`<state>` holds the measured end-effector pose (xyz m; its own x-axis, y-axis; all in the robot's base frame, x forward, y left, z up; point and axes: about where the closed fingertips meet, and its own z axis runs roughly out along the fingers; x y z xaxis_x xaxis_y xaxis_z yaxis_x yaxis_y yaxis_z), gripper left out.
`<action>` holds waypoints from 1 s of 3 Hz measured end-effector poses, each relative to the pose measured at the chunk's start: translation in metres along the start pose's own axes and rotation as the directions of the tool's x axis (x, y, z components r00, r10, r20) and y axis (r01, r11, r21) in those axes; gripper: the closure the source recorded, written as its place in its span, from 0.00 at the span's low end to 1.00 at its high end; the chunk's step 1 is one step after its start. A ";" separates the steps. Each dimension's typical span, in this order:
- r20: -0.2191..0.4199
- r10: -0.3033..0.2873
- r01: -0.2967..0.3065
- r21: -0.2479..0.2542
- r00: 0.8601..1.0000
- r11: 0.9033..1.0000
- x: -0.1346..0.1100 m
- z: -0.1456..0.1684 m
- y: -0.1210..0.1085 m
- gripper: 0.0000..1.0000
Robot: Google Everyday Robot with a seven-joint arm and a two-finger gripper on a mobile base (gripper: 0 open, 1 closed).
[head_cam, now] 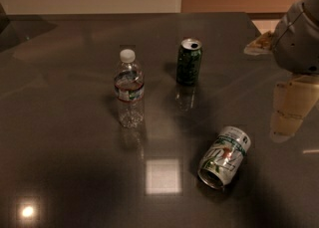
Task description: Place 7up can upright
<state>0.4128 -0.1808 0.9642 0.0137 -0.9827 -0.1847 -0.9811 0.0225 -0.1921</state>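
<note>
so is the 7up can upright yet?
Tipped. The 7up can lies on its side on the table, one end toward the camera. The gripper hangs at the right edge, apart from it.

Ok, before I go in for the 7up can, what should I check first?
1. Target found: ok. The 7up can is on the table, front right.
2. Can upright: not ok. It lies on its side, open end toward the camera.
3. Gripper position: ok. The gripper hangs at the right edge of the view, beside the can and apart from it.
4. Room around the target: ok. The green can and the water bottle stand upright farther back, not touching it.
5. Can empty or full: cannot tell.
</note>
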 end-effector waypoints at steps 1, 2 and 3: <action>0.053 -0.159 0.161 -0.036 0.986 0.986 -0.016 0.009 0.021 0.00; 0.102 -0.327 0.334 -0.061 0.940 0.941 -0.028 0.024 0.044 0.00; 0.135 -0.485 0.497 -0.082 0.864 0.864 -0.034 0.045 0.066 0.00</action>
<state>0.3563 -0.1372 0.9146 0.5135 -0.8352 -0.1968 -0.8564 -0.4843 -0.1791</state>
